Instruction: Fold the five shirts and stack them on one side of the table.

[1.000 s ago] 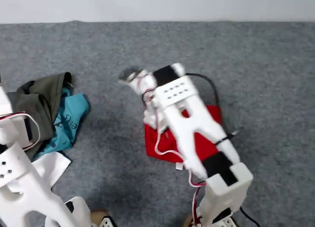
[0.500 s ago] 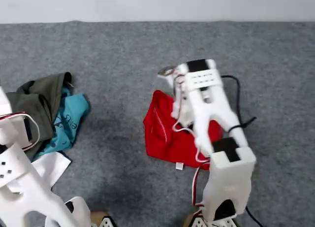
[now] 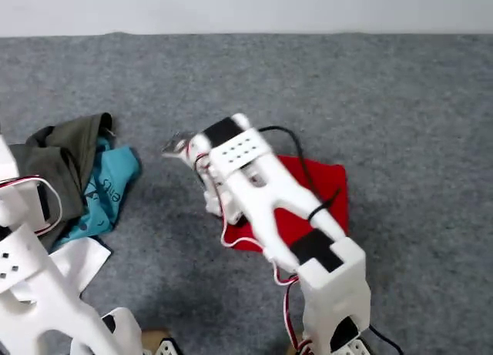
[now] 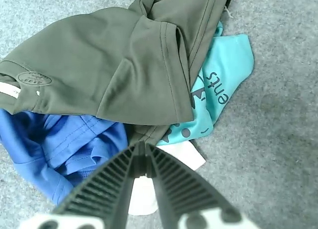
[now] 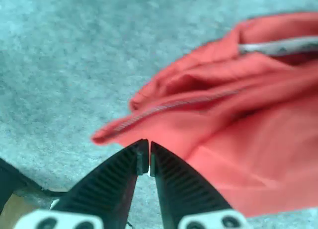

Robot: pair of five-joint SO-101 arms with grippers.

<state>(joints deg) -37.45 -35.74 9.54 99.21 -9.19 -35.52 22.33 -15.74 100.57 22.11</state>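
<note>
Right gripper (image 5: 144,158): jaws closed, tips pressed together with nothing between them, poised over the grey table (image 5: 69,60). The folded hem of the red shirt (image 5: 238,139) starts just beyond the tips, and the rest of the garment spreads away from the fingers in loose creases. In the high view the right gripper (image 3: 176,145) sits just off one edge of the red shirt (image 3: 320,187), which lies behind it under the right arm (image 3: 262,189) (the arm hides much of the cloth).

Left gripper (image 4: 140,162): jaws likewise closed and empty, tips hanging over the white shirt (image 4: 185,157). Directly ahead of the tips lies the olive shirt (image 4: 114,70), the topmost of a heap. The blue shirt (image 4: 49,147) shows from under it to one side of the fingers, and the teal shirt (image 4: 221,87) shows at the other side, with dark print on it.

In the high view this heap lies well apart from the right gripper, beside the left arm (image 3: 35,293): olive shirt (image 3: 62,156) on top, teal shirt (image 3: 108,187) under it, white shirt (image 3: 81,259) nearest the arm's base. None of the heaped shirts is neatly folded.
</note>
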